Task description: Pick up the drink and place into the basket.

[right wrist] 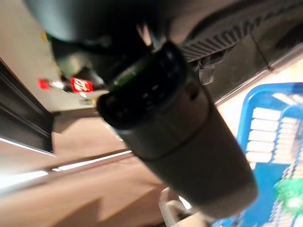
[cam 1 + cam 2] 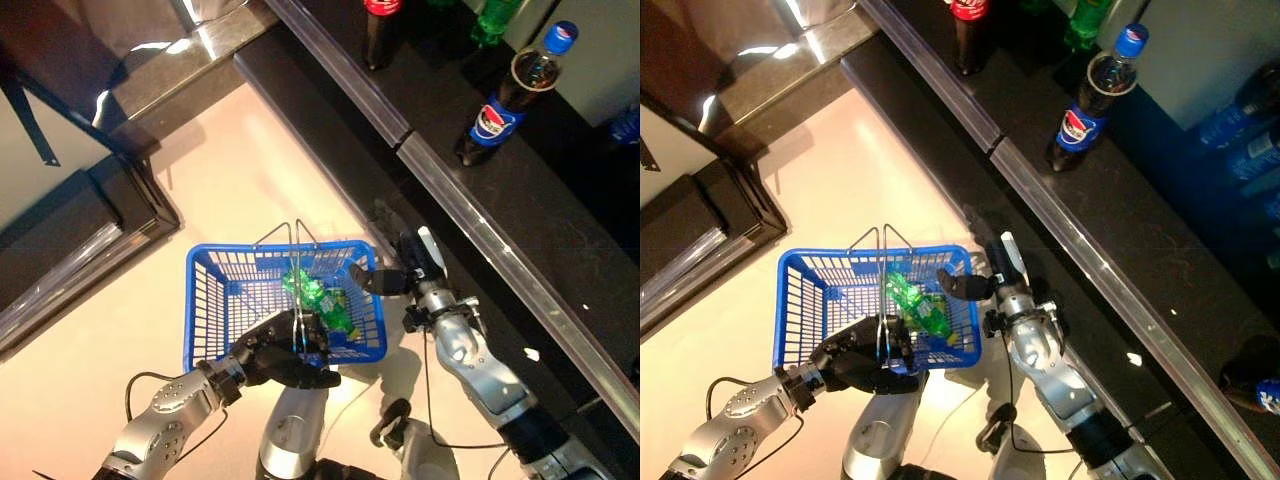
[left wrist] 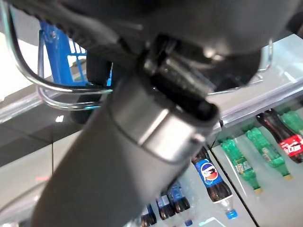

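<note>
The blue basket (image 2: 215, 300) hangs in front of me off the floor. My left hand (image 2: 280, 355) is shut on its thin wire handles (image 2: 297, 300); the handles also show in the left wrist view (image 3: 57, 87). A green drink bottle (image 2: 322, 300) lies inside the basket toward its right side. My right hand (image 2: 400, 265) is just past the basket's right rim, with its fingers relaxed and empty and its thumb (image 2: 368, 281) over the rim. The basket also shows in the right wrist view (image 1: 272, 137).
A dark shelf with a metal front rail (image 2: 470, 215) runs diagonally on the right. On it stand a dark cola bottle with a blue label (image 2: 505, 105), a red-capped dark bottle (image 2: 378, 30) and a green bottle (image 2: 495, 20). A dark cabinet (image 2: 90, 210) stands at the left.
</note>
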You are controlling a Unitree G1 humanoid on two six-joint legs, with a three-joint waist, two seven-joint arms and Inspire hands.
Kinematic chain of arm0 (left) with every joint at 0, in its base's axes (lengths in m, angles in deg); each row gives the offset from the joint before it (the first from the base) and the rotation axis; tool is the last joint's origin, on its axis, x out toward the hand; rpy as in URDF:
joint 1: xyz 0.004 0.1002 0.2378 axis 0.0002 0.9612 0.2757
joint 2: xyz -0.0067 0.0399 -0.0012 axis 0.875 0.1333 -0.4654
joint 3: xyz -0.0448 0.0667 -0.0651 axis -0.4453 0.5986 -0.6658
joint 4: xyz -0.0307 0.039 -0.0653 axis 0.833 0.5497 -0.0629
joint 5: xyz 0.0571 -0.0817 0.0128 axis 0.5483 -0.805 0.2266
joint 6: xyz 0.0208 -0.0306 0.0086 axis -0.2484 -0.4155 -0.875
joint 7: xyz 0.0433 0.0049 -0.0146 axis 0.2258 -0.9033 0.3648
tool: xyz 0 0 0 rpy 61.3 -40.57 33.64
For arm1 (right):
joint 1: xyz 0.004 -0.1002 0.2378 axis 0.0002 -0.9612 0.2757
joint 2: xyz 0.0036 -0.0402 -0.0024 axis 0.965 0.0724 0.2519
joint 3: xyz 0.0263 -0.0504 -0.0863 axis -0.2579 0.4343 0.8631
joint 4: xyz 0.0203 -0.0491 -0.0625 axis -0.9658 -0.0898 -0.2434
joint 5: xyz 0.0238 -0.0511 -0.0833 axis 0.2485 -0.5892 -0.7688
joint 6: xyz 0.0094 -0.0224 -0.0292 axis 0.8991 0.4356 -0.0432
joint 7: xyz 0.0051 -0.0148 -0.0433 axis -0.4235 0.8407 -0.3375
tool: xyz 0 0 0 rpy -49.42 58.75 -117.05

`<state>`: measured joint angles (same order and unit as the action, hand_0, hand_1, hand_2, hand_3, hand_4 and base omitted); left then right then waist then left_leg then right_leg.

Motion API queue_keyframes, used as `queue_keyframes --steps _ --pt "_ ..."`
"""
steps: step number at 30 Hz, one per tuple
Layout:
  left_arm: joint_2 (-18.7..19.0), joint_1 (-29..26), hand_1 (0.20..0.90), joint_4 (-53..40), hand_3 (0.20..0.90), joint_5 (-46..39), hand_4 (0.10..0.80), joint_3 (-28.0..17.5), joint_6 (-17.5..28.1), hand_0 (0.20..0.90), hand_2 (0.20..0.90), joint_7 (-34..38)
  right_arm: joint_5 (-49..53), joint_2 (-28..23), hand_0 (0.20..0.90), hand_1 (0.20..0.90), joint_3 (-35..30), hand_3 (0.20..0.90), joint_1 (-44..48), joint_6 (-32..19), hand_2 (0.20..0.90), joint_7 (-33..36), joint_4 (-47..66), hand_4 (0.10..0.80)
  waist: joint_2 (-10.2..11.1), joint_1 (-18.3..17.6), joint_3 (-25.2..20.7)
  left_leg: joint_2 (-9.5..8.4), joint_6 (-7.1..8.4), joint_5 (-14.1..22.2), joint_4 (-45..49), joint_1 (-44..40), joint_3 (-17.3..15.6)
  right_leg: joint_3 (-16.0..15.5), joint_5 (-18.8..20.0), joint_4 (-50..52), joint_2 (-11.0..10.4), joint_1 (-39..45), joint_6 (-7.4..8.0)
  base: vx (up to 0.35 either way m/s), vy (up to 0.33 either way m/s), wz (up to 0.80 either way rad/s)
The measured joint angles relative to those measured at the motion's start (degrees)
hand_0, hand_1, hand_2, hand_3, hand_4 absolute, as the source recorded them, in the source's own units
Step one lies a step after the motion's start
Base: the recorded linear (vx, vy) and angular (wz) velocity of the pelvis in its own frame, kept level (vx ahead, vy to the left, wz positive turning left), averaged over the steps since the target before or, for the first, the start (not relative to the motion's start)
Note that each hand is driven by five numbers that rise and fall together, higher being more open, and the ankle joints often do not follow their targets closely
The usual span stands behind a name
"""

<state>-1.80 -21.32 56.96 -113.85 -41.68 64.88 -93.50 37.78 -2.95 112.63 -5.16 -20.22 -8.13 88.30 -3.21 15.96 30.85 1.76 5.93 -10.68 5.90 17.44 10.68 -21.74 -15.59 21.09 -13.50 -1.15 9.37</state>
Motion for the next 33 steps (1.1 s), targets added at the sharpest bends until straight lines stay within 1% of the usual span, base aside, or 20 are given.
queue_keyframes --steps 3,6,7,9,12,13,14,15,16,19,20,21,22,24,25,27,29,31,32,33 --pt "-0.5 0.7 0.300 1.1 0.200 0.1 0.100 -0.3 1.1 0.300 0.300 1.0 0.5 -0.2 0.900 0.900 -1.8 0.900 -3.3 -1.5 0.900 -1.1 2.1 0.800 0.3 -0.7 -0.2 0.30 -0.24 0.2 -0.4 -0.7 -1.1 0.6 0.5 -0.7 0.1 0.3 0.07 -0.001 -0.003 -0.16" --pt "-1.3 1.5 0.300 2.1 0.200 0.3 0.100 -1.1 1.3 0.300 0.300 3.2 1.9 -0.2 0.900 0.900 -4.1 0.900 -6.5 -2.3 0.900 -1.7 3.3 0.800 1.4 -2.3 -0.3 1.00 -0.18 0.0 -1.1 -2.0 -2.3 1.9 1.7 -2.7 0.8 1.4 0.05 0.019 -0.013 -0.24" --pt "-2.3 2.0 0.300 3.4 0.200 0.4 0.100 -1.4 2.1 0.300 0.300 4.0 2.5 0.2 0.900 0.900 -5.3 0.900 -8.1 -2.9 0.900 -2.2 3.1 0.800 1.7 -3.3 -0.4 1.49 -0.35 0.2 -1.6 -2.9 -2.8 2.4 2.2 -3.6 0.9 2.1 0.10 0.046 -0.020 -0.28" --pt "-4.7 3.4 0.300 7.1 0.200 0.6 0.100 -2.8 4.6 0.300 0.300 6.4 3.7 0.9 0.900 0.900 -6.9 0.900 -11.3 -4.2 0.900 -2.6 3.1 0.800 2.8 -4.0 -0.8 1.79 -0.40 0.2 -2.9 -5.3 -4.9 4.0 3.0 -5.0 1.1 3.3 0.15 0.052 -0.024 -0.42" --pt "-7.7 5.4 0.300 14.1 0.200 2.8 0.100 -5.0 8.5 0.300 0.300 10.9 4.8 2.8 0.900 0.900 -7.8 0.900 -15.5 -5.5 0.900 -3.9 -0.2 0.800 5.2 -7.1 -2.8 2.58 -0.62 0.4 -4.8 -7.9 -6.6 5.6 3.7 -7.5 1.6 5.0 0.10 0.042 -0.017 -0.32" --pt "-8.3 5.3 0.300 17.3 0.200 4.1 0.100 -5.2 9.8 0.300 0.300 12.2 5.0 3.3 0.900 0.900 -7.9 0.900 -16.3 -5.9 0.900 -4.8 -2.5 0.800 5.9 -7.8 -3.7 2.96 -0.54 0.4 -5.3 -8.6 -7.4 6.5 3.9 -8.1 1.8 5.1 0.01 0.034 -0.001 -0.41" --pt "-9.2 5.4 0.300 21.7 0.200 7.0 0.100 -6.0 10.5 0.300 0.300 13.9 5.2 4.5 0.900 0.900 -7.9 0.900 -16.7 -6.0 0.900 -5.7 -7.1 0.800 6.9 -8.5 -5.7 3.47 -0.42 0.5 -6.0 -9.0 -8.4 7.2 4.5 -9.0 2.2 5.2 -0.12 0.018 0.004 -0.41" --pt "-9.3 5.3 0.300 23.2 0.200 8.0 0.100 -6.0 10.4 0.300 0.300 14.9 5.7 4.8 0.900 0.900 -7.9 0.900 -17.0 -5.8 0.900 -5.8 -8.8 0.800 7.2 -8.7 -6.2 3.61 -0.23 0.4 -6.2 -9.2 -8.7 7.7 4.7 -9.5 2.4 5.2 -0.16 0.014 0.007 -0.39" --pt "-10.1 5.2 0.300 26.8 0.200 9.3 0.100 -6.2 10.5 0.300 0.300 16.5 6.9 5.2 0.900 0.900 -7.9 0.900 -17.4 -5.8 0.900 -6.2 -12.6 0.800 7.6 -9.8 -7.2 3.93 -0.17 0.4 -6.4 -9.7 -9.6 8.1 5.2 -10.6 2.6 5.7 -0.18 0.012 0.006 -0.27" --pt "-13.6 4.1 0.300 36.1 0.200 10.7 0.100 -6.8 10.5 0.300 0.300 19.6 8.7 7.3 0.900 0.900 -8.3 0.900 -17.5 -5.1 0.900 -6.4 -22.0 0.800 7.7 -10.8 -9.8 4.25 -0.19 0.5 -7.3 -10.9 -11.2 9.6 6.2 -12.6 2.7 6.3 -0.17 0.002 -0.008 -0.31" --pt "-15.1 3.7 0.300 40.0 0.200 11.6 0.100 -7.1 10.4 0.300 0.300 21.2 9.2 8.9 0.900 0.900 -8.2 0.900 -17.8 -4.5 0.900 -6.4 -26.8 0.800 7.7 -11.7 -10.8 4.52 -0.18 0.4 -8.1 -12.2 -11.9 9.7 6.7 -13.6 2.8 7.2 -0.13 -0.004 -0.026 -0.20" --pt "-15.6 3.3 0.300 41.6 0.200 11.6 0.100 -7.4 10.6 0.300 0.300 21.2 9.5 9.6 0.900 0.900 -8.2 0.900 -17.6 -4.5 0.900 -6.4 -28.6 0.800 7.7 -12.0 -11.1 4.72 -0.19 0.4 -8.2 -12.7 -12.0 9.8 6.7 -13.9 2.8 7.5 -0.14 -0.009 -0.046 -0.28" --pt "-17.2 2.8 0.300 45.5 0.200 11.6 0.100 -8.6 10.6 0.300 0.300 21.5 10.6 11.2 0.900 0.900 -8.2 0.900 -18.0 -4.0 0.900 -6.4 -32.8 0.800 7.6 -12.9 -12.7 5.09 -0.40 0.6 -9.3 -14.1 -12.9 10.4 7.0 -14.6 3.0 8.0 -0.21 -0.006 -0.063 -0.34" --pt "-20.2 2.7 0.300 50.7 0.200 10.1 0.100 -10.9 10.6 0.300 0.300 23.5 11.7 13.7 0.900 0.900 -8.3 0.900 -17.7 -3.3 0.900 -6.4 -38.8 0.800 7.2 -13.3 -15.4 5.79 -0.28 0.7 -10.7 -16.0 -14.9 12.7 7.3 -15.3 3.5 8.1 -0.39 0.009 -0.071 -0.48" --pt "-21.9 2.0 0.300 54.1 0.200 7.3 0.100 -12.3 10.6 0.300 0.300 24.2 11.6 14.5 0.900 0.900 -8.3 0.900 -17.5 -3.4 0.900 -6.5 -42.3 0.800 6.9 -13.7 -16.7 5.97 -0.09 0.9 -10.7 -16.4 -15.1 13.1 7.4 -15.6 3.6 8.2 -0.49 0.015 -0.091 -0.29" --pt "-26.1 0.0 0.300 62.6 0.200 0.3 0.100 -17.5 10.7 0.300 0.300 27.0 11.7 16.0 0.900 0.900 -8.4 0.900 -16.7 -3.4 0.900 -6.7 -51.7 0.800 6.3 -15.6 -20.1 6.44 0.23 1.2 -10.7 -17.1 -15.2 13.4 7.5 -16.4 4.1 9.1 -0.62 0.020 -0.110 -0.17" --pt "-27.1 -1.3 0.300 69.9 0.200 -2.2 0.100 -20.5 11.5 0.300 0.300 29.5 11.6 17.5 0.900 0.900 -8.6 0.900 -15.7 -2.9 0.900 -6.6 -61.5 0.800 5.8 -16.1 -22.6 7.63 0.90 1.7 -10.7 -18.5 -16.9 15.2 7.6 -16.6 5.3 9.2 -1.30 0.027 -0.109 -0.44" --pt "-27.3 -1.3 0.300 73.9 0.200 -2.2 0.100 -21.0 12.6 0.300 0.300 31.7 11.1 18.0 0.900 0.900 -10.6 0.900 -16.6 -2.8 0.900 -7.0 -69.0 0.800 5.6 -16.4 -24.6 9.16 1.61 2.2 -10.7 -20.1 -18.2 17.4 7.6 -16.8 6.7 9.2 -2.06 0.044 -0.084 -0.61" --pt "-27.4 -0.7 0.300 74.3 0.200 -2.1 0.100 -20.6 12.9 0.300 0.300 32.4 11.2 17.8 0.900 0.900 -12.3 0.900 -17.7 -2.8 0.900 -7.7 -70.7 0.800 5.7 -16.4 -25.1 9.60 2.19 2.7 -10.6 -21.1 -17.7 18.9 7.7 -16.8 7.2 9.1 -2.43 0.059 -0.041 -0.80" --pt "-27.5 0.0 0.300 75.4 0.200 -2.1 0.100 -20.3 13.6 0.300 0.300 32.4 11.2 17.6 0.900 0.900 -14.0 0.900 -17.8 -2.9 0.900 -8.7 -73.0 0.800 5.6 -16.0 -25.4 9.57 2.34 3.6 -10.7 -22.2 -16.3 20.6 7.8 -16.8 7.4 9.0 -2.90 0.050 -0.008 -0.94"
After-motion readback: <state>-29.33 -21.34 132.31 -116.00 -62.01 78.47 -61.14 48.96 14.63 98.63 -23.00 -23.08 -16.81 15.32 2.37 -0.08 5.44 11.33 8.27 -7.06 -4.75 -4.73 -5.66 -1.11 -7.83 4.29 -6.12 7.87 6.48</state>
